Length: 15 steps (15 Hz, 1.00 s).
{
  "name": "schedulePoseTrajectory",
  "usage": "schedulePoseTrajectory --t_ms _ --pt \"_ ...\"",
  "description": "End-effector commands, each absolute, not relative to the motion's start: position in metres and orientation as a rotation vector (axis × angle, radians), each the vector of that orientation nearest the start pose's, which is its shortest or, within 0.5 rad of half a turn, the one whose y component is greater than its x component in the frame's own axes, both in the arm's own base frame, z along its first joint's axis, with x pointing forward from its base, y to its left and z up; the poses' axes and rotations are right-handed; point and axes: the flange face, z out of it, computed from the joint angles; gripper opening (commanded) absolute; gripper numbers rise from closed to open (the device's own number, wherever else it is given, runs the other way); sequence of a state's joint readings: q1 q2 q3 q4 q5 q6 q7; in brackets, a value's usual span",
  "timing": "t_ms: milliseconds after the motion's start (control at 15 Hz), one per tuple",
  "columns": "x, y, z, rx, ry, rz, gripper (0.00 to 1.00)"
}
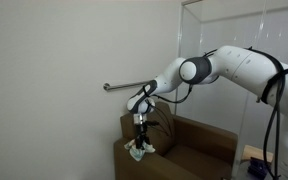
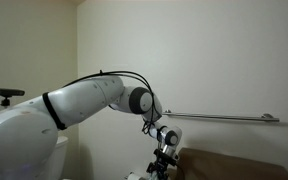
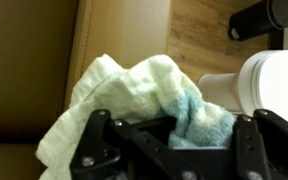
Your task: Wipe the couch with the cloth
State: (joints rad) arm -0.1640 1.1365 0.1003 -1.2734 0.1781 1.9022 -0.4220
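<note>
A pale green and blue cloth (image 3: 144, 95) is bunched between my gripper's (image 3: 174, 135) black fingers, which are shut on it. In an exterior view the gripper (image 1: 140, 133) points down over the armrest of the brown couch (image 1: 189, 150), and the cloth (image 1: 139, 151) hangs from it onto the armrest top. In an exterior view only the gripper's upper part (image 2: 162, 160) shows at the bottom edge, left of the couch back (image 2: 234, 165). In the wrist view the couch's brown armrest (image 3: 24, 70) lies at the left.
A metal grab rail (image 1: 134, 86) runs along the white wall behind the couch and also shows in an exterior view (image 2: 224, 118). A white round object (image 3: 269, 85) sits on the wooden floor beside the couch. A glass partition (image 1: 244, 40) stands behind the arm.
</note>
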Motion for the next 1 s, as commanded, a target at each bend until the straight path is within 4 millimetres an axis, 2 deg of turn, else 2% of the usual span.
schedulePoseTrajectory --t_ms 0,200,533,933 --pt "0.687 -0.045 0.030 -2.724 -0.247 0.584 0.05" --pt "0.681 -0.048 0.019 -2.698 -0.244 0.637 0.05" --pt "0.627 -0.047 -0.011 -2.626 -0.299 0.789 0.05" --pt "0.570 -0.049 -0.025 -2.563 -0.313 0.832 0.05"
